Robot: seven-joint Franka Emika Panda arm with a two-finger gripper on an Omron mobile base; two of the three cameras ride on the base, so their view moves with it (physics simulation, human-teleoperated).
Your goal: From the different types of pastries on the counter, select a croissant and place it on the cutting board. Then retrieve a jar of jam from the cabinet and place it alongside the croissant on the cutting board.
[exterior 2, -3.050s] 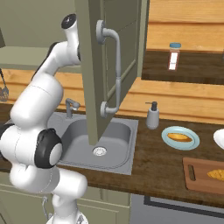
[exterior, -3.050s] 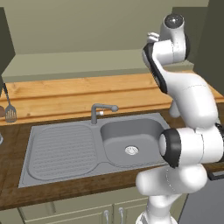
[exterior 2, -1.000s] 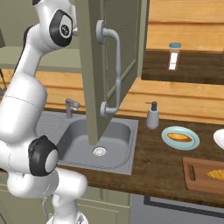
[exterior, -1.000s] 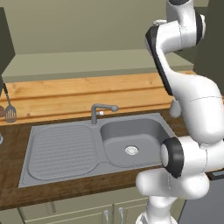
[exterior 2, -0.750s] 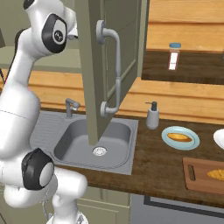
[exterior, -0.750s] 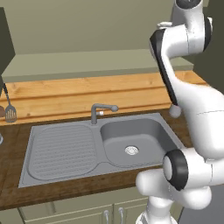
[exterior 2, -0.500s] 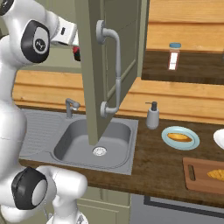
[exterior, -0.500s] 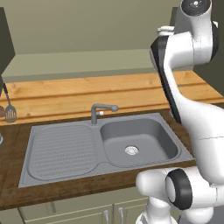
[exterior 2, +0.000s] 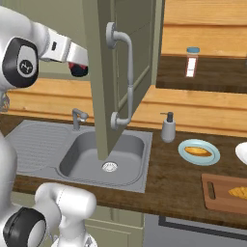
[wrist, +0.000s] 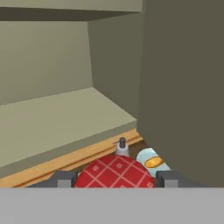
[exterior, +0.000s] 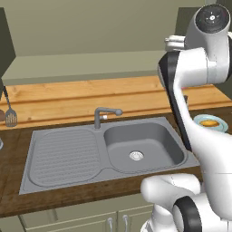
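The end effector [wrist: 114, 178] is closed on the jar of jam [wrist: 114, 173], carried high beside the open cabinet door [exterior 2: 103, 72] so it clears the sink [exterior 2: 99, 154] en route to the cutting board [exterior 2: 226, 195], where the croissant [exterior 2: 239, 192] lies.

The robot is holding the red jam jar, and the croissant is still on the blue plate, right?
Not quite. The end effector does hold the jam jar, but the croissant lies on the cutting board, as the right base view shows. The pastry on the blue plate is the longer oval one.
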